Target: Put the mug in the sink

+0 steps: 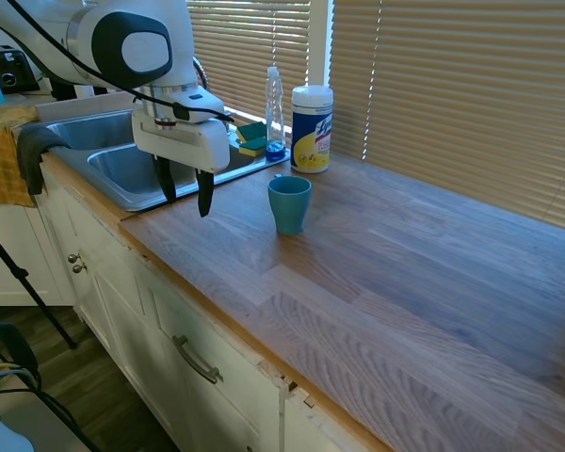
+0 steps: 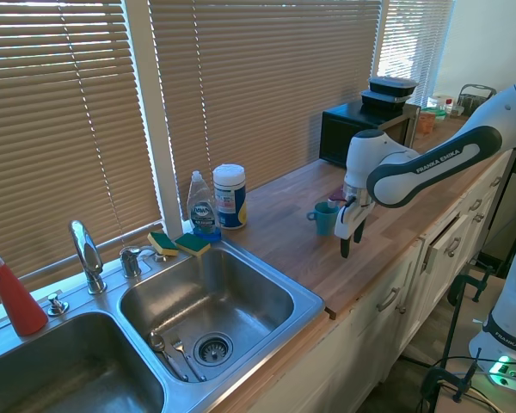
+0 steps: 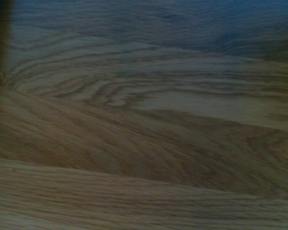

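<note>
we see the mug (image 1: 289,202) standing upright on the wooden counter (image 1: 424,282), empty side up, roughly midway between the counter's front edge and the window wall, and a little way in from the edge where the counter meets the sink (image 2: 267,327). its handle shows in the second exterior view, pointing toward the sink side. nothing touches it.

the gripper (image 1: 185,191) hangs fingers-down over the counter strip just beside the sink's rim, near the front edge. its two dark fingers (image 1: 205,192) stand apart with a clear gap between them and nothing in it. the mug sits near the gripper but apart from it, further along the counter away from the sink.

behind the mug, toward the back edge by the blinds, stands the white-and-yellow wipes canister (image 1: 312,128), with a clear soap bottle (image 1: 275,111) just beside it on the sink's back corner. two green-and-yellow sponges (image 2: 179,243) lie on the sink's back rim next to the bottle. the near basin holds a few pieces of cutlery (image 2: 168,351) by the drain.

the wrist view shows only blurred wood grain of the counter, with a thin blue sliver at one edge.
</note>
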`<state>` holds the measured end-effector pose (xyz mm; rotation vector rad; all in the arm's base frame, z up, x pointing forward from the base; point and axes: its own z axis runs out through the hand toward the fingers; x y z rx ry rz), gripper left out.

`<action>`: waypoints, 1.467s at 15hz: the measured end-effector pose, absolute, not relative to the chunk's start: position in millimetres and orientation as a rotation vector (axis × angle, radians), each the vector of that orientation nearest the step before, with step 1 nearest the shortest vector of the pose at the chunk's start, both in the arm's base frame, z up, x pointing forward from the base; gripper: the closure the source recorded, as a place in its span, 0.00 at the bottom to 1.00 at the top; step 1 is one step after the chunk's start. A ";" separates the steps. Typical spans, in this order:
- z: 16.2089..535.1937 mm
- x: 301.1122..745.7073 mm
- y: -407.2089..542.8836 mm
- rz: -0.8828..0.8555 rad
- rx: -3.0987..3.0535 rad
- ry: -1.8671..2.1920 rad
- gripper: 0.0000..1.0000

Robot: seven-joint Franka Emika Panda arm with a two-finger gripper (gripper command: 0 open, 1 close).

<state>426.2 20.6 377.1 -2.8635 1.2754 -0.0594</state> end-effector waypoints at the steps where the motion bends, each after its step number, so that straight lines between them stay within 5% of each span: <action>1: 376.9 426.2 20.6 -0.059 -2.864 1.275 0.00; 11: 469.6 485.7 -70.3 -0.264 -2.737 1.352 0.00; 22: 397.2 553.9 -92.0 -0.090 -2.805 1.360 0.00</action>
